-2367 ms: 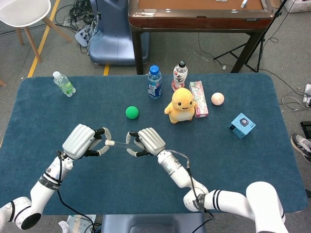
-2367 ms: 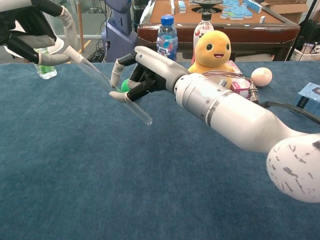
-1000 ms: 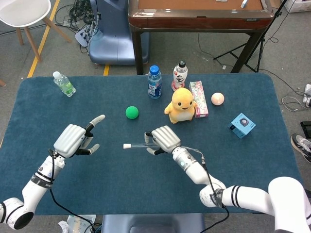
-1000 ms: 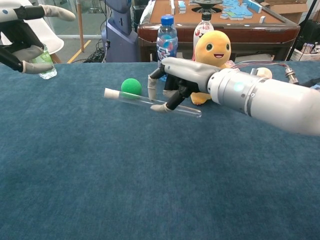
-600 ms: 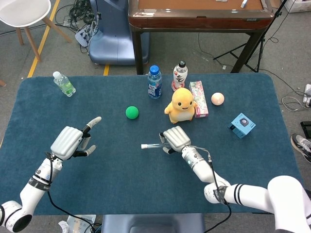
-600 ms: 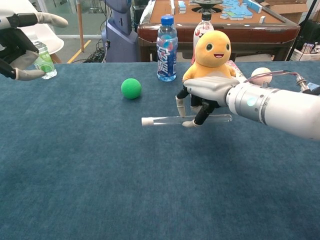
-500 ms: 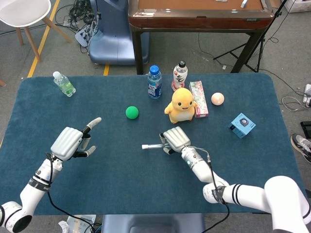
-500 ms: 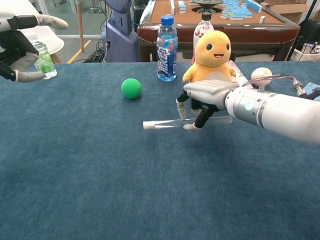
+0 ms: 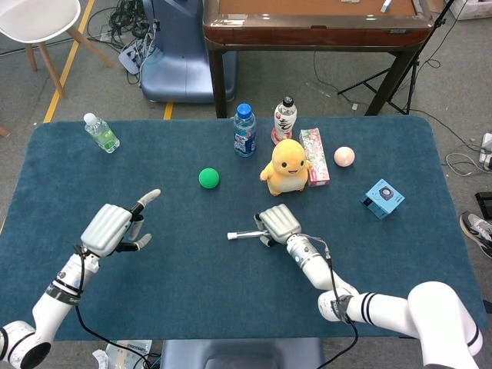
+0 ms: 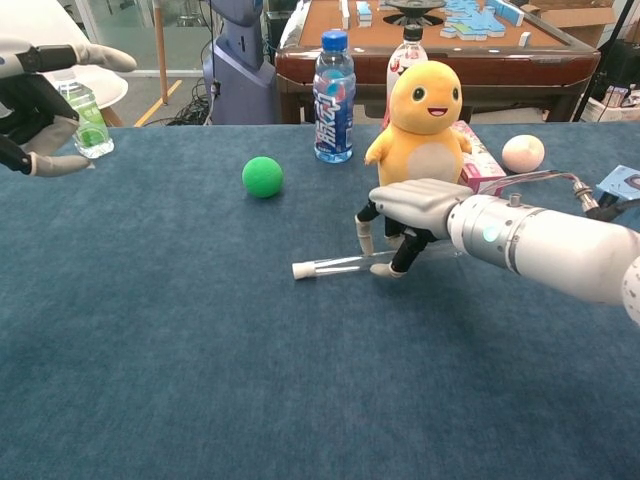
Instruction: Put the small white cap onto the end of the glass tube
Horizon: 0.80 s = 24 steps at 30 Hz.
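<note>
Now capped glass tube [image 10: 365, 263] pinched low by right hand [image 10: 415, 208], frame centre, for set-down; white cap [image 10: 301, 270] seated; left hand [image 9: 114, 227] spread wide, empty, lower left.

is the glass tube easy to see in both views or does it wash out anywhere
Head view: the glass tube nearly vanishes against the blue cloth; only its white cap stands out. Chest view: tube sharper, with pale highlights, under the right hand.

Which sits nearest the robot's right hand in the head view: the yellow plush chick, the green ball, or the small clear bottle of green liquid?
From the right hand:
1. Yellow plush chick, just behind it.
2. Green ball, behind and to its left.
3. Small clear bottle of green liquid, at the far left corner.
</note>
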Available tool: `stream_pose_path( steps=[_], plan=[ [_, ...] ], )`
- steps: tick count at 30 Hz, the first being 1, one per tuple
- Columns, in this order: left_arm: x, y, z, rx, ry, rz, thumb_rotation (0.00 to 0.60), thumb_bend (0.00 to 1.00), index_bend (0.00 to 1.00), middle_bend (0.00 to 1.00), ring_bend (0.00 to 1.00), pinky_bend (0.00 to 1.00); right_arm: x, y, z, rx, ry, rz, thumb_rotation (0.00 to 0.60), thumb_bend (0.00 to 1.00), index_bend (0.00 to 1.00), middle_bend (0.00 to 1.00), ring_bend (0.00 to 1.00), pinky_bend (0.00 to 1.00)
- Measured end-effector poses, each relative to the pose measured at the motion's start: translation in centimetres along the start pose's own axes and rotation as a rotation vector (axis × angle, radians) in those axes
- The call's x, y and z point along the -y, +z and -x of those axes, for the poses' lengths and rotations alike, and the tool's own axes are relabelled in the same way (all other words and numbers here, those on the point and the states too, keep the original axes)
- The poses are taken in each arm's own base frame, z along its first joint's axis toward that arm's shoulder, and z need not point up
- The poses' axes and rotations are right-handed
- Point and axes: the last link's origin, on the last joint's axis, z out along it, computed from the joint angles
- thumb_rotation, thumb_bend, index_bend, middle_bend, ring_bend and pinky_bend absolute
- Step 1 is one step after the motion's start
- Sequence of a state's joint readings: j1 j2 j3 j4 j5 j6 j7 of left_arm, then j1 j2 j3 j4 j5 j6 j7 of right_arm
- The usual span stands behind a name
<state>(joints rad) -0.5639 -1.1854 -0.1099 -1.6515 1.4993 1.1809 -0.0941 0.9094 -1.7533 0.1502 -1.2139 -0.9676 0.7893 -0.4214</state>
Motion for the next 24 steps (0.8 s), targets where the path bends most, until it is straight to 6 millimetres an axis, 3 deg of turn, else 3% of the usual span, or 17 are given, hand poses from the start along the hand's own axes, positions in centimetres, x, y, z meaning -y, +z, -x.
stream_pose_path(
  steps=[5, 14, 20, 24],
  plan=[
    [0.0, 0.0, 0.1, 0.004, 0.004, 0.000, 0.600, 0.30, 0.07, 0.75, 0.73, 0.88, 0.0, -0.1, -0.2, -0.007, 0.006, 0.003, 0.600, 0.32, 0.25, 0.93, 1.00, 0.98],
    [1.0, -0.5, -0.3, -0.004, 0.029, -0.032, 0.600, 0.30, 0.07, 0.66, 0.66, 0.81, -0.8, -1.7, -2.0, -0.061, 0.033, 0.006, 0.600, 0.32, 0.24, 0.86, 0.95, 0.98],
    [2.9, -1.9, -0.5, 0.006, 0.066, -0.117, 0.600, 0.30, 0.10, 0.57, 0.59, 0.68, -3.4, -5.9, -4.6, -0.151, 0.036, 0.049, 0.600, 0.32, 0.24, 0.77, 0.84, 0.93],
    [4.2, -3.1, -0.5, -0.001, 0.088, -0.175, 0.600, 0.30, 0.10, 0.52, 0.56, 0.62, -6.6, -10.4, -6.0, -0.233, 0.035, 0.131, 0.600, 0.32, 0.24, 0.67, 0.69, 0.81]
  ],
)
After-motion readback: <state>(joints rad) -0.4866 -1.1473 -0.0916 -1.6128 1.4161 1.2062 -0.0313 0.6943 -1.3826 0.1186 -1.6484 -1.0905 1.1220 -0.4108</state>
